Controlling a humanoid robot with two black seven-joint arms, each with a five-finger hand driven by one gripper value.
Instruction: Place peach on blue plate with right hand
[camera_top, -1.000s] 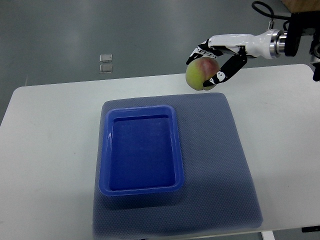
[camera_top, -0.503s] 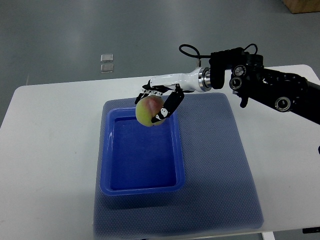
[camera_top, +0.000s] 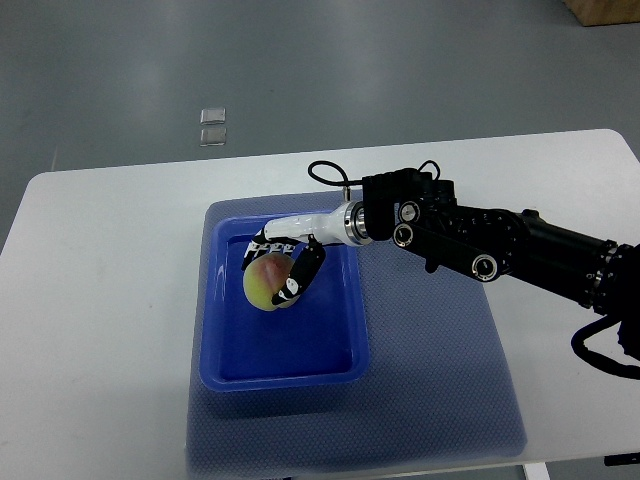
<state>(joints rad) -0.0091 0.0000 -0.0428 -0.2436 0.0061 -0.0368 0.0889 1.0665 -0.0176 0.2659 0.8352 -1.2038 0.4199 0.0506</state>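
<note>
1. While curled around the peach (camera_top: 268, 285), right hand (camera_top: 281, 262) grips it, fingers over top, thumb on its right side.
2. Peach sits over blue plate (camera_top: 284, 372) interior, upper half.
3. Plate rests on grey mat (camera_top: 450, 350).

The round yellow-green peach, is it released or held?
Held: the right hand has its fingers curled around the round yellow-green peach, over the blue rectangular plastic plate.

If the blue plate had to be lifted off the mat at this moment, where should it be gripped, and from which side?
Probably the near short rim of the blue plate, approached from the robot's side. Its raised lip gives fingers an edge to pinch, and that end is clear, while the right robot hand holds the peach over the far half. The mat leaves room in front.
</note>
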